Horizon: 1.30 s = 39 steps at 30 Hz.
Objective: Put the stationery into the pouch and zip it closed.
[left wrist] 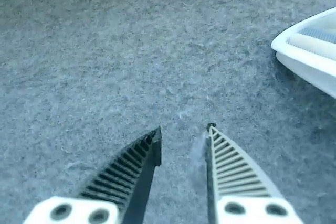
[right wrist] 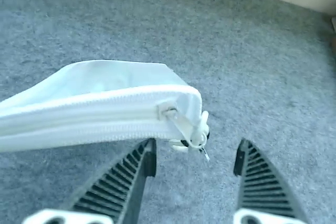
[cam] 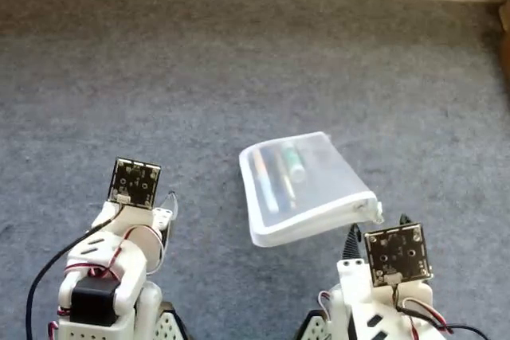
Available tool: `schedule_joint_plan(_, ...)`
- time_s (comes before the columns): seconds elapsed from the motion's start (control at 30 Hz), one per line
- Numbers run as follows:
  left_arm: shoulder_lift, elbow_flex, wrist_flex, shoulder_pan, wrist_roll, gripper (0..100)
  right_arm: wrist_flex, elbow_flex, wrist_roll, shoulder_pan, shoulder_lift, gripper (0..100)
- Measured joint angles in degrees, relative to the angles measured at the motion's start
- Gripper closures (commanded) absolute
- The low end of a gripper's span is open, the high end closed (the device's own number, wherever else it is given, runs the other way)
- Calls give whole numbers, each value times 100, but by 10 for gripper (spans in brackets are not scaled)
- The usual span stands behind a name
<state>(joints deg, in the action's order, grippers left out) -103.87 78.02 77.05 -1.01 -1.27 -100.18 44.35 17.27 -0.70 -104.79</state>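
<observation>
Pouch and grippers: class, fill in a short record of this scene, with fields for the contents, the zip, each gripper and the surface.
pouch: translucent white, tilted between the arms
contents: pens seen through its wall
zip: looks shut along the visible stretch
pull: hangs off the pouch's end by the right gripper
left gripper: open, over bare carpet, apart from the pouch
right gripper: open, at the zip end, holding nothing
surface: grey carpet
</observation>
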Motion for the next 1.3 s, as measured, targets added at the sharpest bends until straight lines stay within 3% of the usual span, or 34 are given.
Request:
schedule_joint_plan(0.27,-9,422,-26,0,0,853,0,-1046,0,-35,0,767)
schedule_joint_plan(0.5,44,1108,-774,0,18,856,0,-1345,0,-35,0,767)
schedule_joint_plan(0.7,18,1134,-905,0,18,856,0,-457,0,-35,0,783)
schedule_joint_plan(0.93,18,1134,-914,0,18,857,501,466,0,-35,0,991)
schedule_joint_plan(1.3,18,1407,-914,-62,18,857,2004,1873,0,-35,0,994)
